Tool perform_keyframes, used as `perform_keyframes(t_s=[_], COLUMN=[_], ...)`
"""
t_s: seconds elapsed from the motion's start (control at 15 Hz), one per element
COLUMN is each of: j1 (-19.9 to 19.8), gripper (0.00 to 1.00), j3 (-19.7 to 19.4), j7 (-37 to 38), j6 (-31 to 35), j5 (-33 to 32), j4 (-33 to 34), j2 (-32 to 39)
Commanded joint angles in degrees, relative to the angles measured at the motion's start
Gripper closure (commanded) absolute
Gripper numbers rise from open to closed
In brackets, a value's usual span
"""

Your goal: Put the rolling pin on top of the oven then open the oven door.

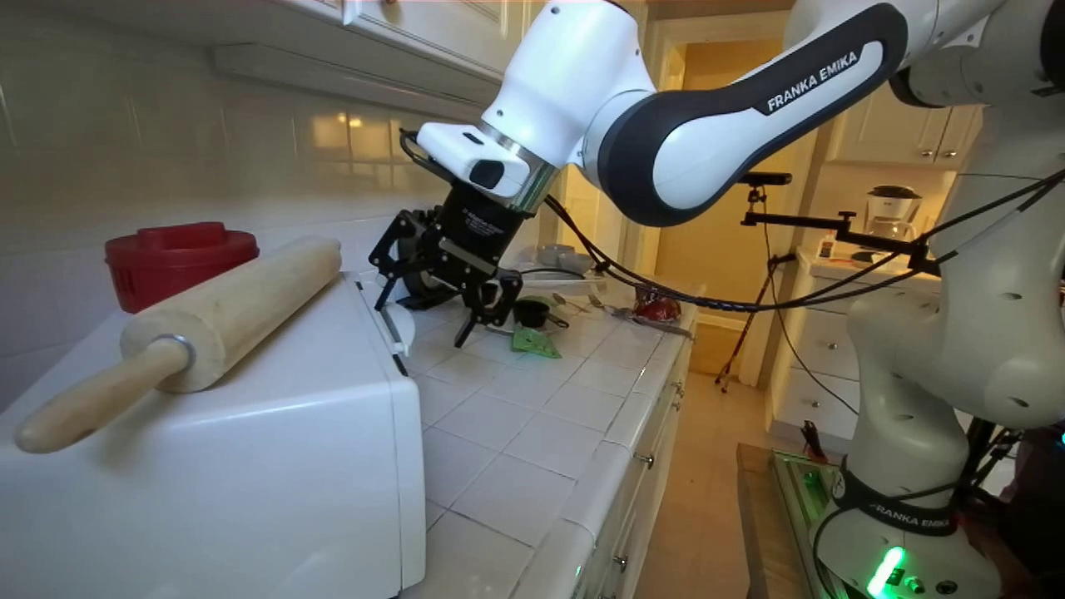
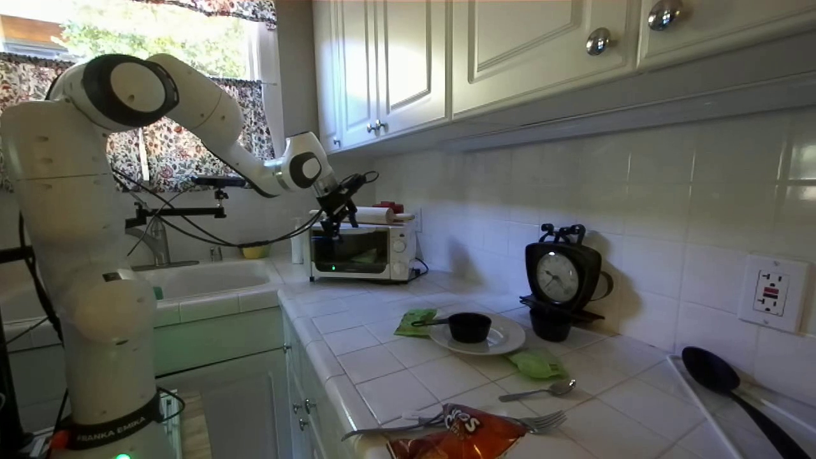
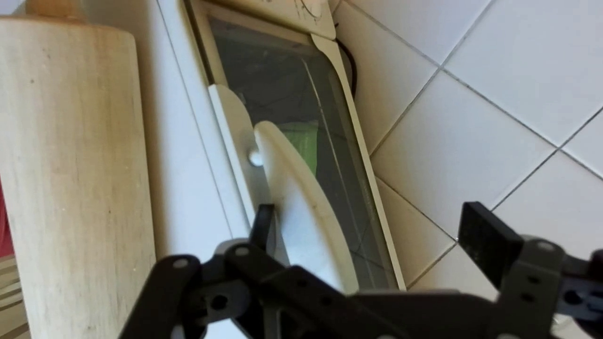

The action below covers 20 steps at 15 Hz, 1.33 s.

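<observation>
Room for movement lies ahead of the oven (image 1: pixel 291 482), over the tiled countertop (image 1: pixel 499 466), as far as the plate (image 2: pixel 508 335). The cabinets (image 2: pixel 408 57) bound the space above; the tiled wall (image 1: pixel 75 183) bounds it past the red container (image 1: pixel 179 258).

The rolling pin (image 1: pixel 241 308) rests on the oven top. Its long axis runs roughly across the oven's width, slightly aslant to the front edge; the end toward the knobs (image 2: pixel 400 245) appears nearer that edge. The oven door (image 3: pixel 282 80) stands upright.

The jaws of the gripper (image 1: pixel 422 323) are released and spread wide. In the wrist view, one finger (image 3: pixel 262 228) is beside the door handle (image 3: pixel 306 197), on its oven side; contact cannot be determined. The opposite finger (image 3: pixel 487 240) is over the countertop. The rolling pin lies outside the jaws, behind the oven's front edge.
</observation>
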Motion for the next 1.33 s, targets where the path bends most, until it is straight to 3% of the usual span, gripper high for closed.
perform_keyframes(t_s=[0.0,1.27], j1=[-1.39,-6.06], gripper=[0.0,0.0], j3=[0.81,-1.88], j7=[-0.46,5.9], j6=[-2.54,-16.68], j5=[-0.84,3.0], j4=[2.04,-0.71], j2=[1.19,-0.61])
